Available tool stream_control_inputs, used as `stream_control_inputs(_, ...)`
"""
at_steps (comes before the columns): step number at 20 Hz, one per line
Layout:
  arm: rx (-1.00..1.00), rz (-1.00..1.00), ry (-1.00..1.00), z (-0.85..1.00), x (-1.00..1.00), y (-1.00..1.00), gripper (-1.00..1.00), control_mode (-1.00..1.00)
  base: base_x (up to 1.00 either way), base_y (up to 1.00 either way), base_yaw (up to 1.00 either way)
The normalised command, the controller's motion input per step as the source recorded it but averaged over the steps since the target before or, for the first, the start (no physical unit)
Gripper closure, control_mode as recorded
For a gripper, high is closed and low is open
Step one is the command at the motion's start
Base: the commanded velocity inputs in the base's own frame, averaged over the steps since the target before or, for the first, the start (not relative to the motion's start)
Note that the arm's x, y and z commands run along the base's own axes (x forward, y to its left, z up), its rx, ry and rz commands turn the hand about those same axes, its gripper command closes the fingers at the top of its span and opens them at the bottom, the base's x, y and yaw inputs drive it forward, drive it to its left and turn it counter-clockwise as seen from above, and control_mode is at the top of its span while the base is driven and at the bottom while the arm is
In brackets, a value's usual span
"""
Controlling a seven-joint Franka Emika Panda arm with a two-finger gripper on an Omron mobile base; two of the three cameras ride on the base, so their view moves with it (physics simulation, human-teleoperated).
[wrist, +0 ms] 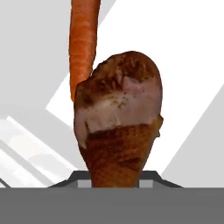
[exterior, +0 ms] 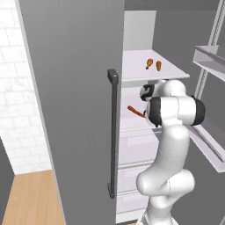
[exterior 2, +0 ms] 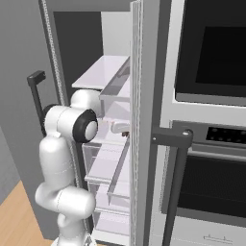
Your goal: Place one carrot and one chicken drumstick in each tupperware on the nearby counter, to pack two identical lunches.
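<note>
Your tool [wrist: 116, 183] is clenched on a chicken drumstick [wrist: 118, 118], deep inside the open fridge; in the hand view the meat rises straight up from between the two finger tips, gripped at its narrower brown end with the fat, pale end standing away from you. A carrot [wrist: 84, 43] lies on the white shelf just behind it, running past the drumstick's upper left side, so close that you can't tell whether the two touch.

Watch for these from here:

- The grip sits on the tapered end. That shape could let the drumstick slide out or swing as you lift, because most of its weight seems to sit beyond the tips.
- Pull back carelessly and the meat may drag the carrot along, or knock it off the shelf [exterior: 132, 125].
- In the left base view, the upper shelf [exterior: 149, 74], holding two more drumsticks, sits just above the arm, and the door bins [exterior: 206, 59] stand close on its right. A high or wide retreat risks hitting them.
- The grey fridge door [exterior: 74, 101] and its dark handle [exterior: 113, 132] flank the arm's left side, so swinging out early could clip them.
</note>
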Motion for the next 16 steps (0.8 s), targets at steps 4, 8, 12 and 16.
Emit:
stream_control_inputs(4, 0.0, 0.0, -0.04, -0.13, -0.21, 0.13, 1.0, -1.0, 0.0, 0.0, 0.0)
stream_control_inputs(8, 0.0, 0.0, -0.08, 0.46, -0.52, 0.09, 1.0, -1.0, 0.0, 0.0, 0.0)
stream_control_inputs(12, 0.0, 0.0, -0.19, 0.51, -0.79, 0.17, 1.0, -1.0, 0.0, 0.0, 0.0)
stream_control_inputs(16, 0.0, 0.0, -0.11, 0.65, -0.92, 0.11, 1.0, -1.0, 0.0, 0.0, 0.0)
